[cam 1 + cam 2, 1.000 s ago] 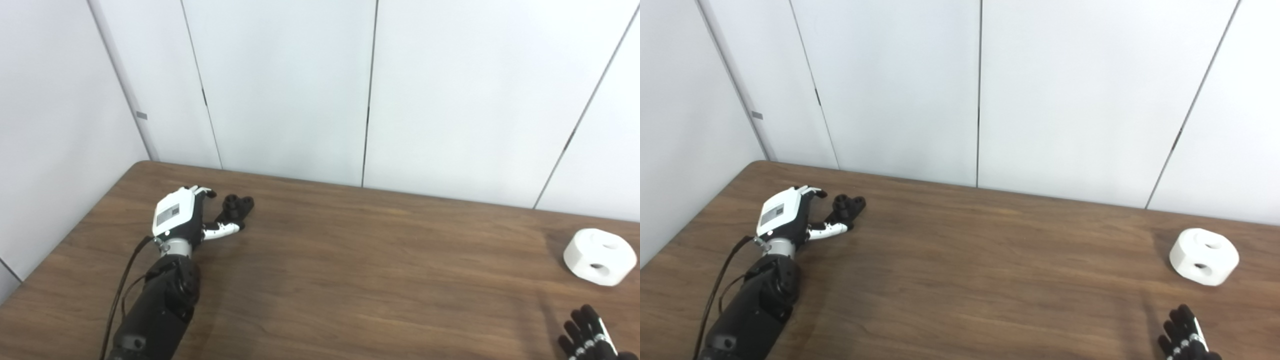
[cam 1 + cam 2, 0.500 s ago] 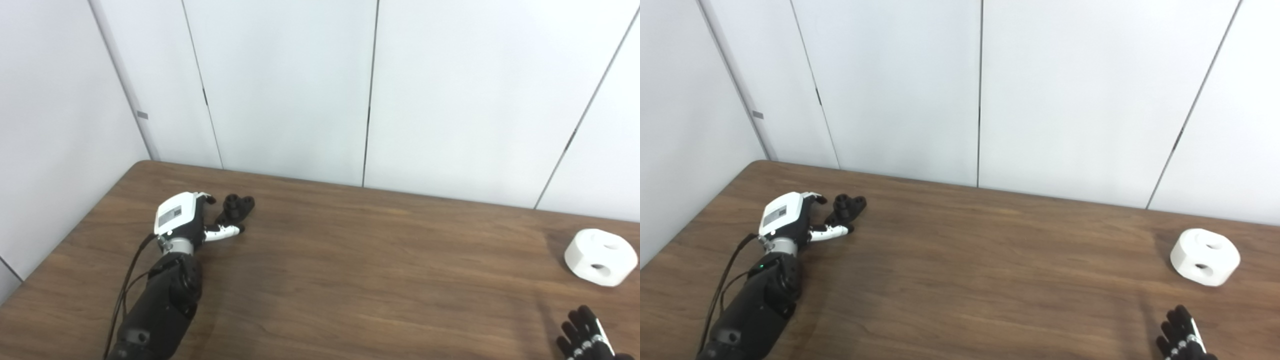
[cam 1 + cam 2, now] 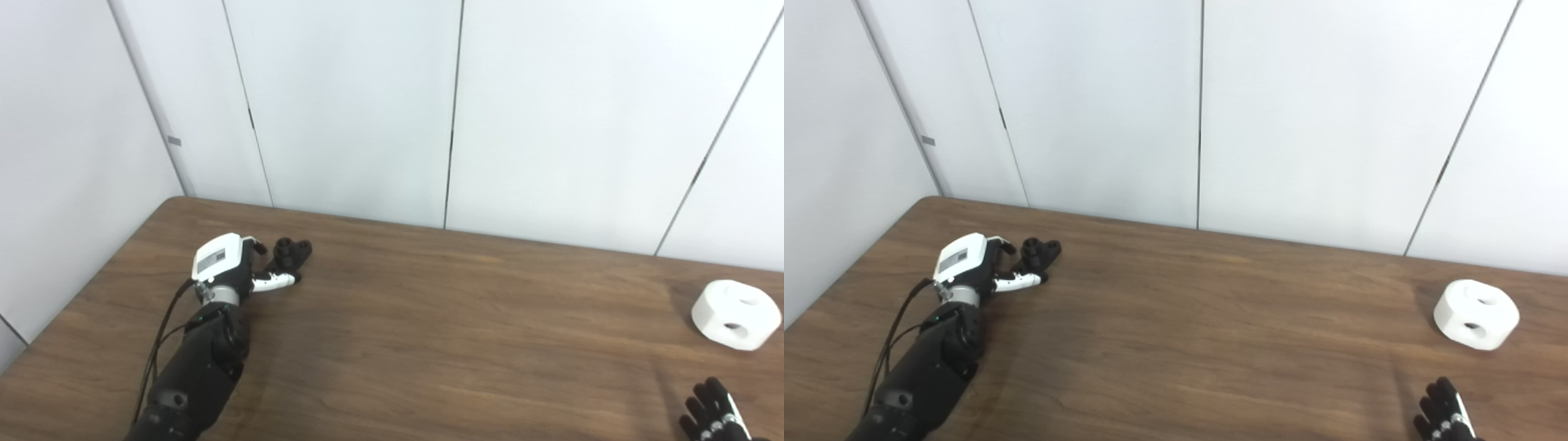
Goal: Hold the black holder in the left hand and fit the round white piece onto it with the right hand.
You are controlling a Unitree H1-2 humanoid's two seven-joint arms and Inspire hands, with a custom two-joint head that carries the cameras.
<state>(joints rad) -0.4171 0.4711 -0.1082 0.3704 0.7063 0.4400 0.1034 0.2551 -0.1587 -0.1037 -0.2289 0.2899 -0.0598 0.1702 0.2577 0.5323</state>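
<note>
Two hands show over the wooden table [image 3: 429, 343]: the left hand [image 3: 229, 269] at far left, fingers spread around the black holder [image 3: 288, 256] without a visible grip, and the right hand [image 3: 713, 419] at near right, fingers extended, empty, well short of the round white piece [image 3: 735, 314] lying at far right.

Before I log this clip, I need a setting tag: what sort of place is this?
Probably a lab or test cell rather than a home: a bare wooden table stands in a corner of plain white panel walls, with only a black holder and a round white piece on it.
</note>
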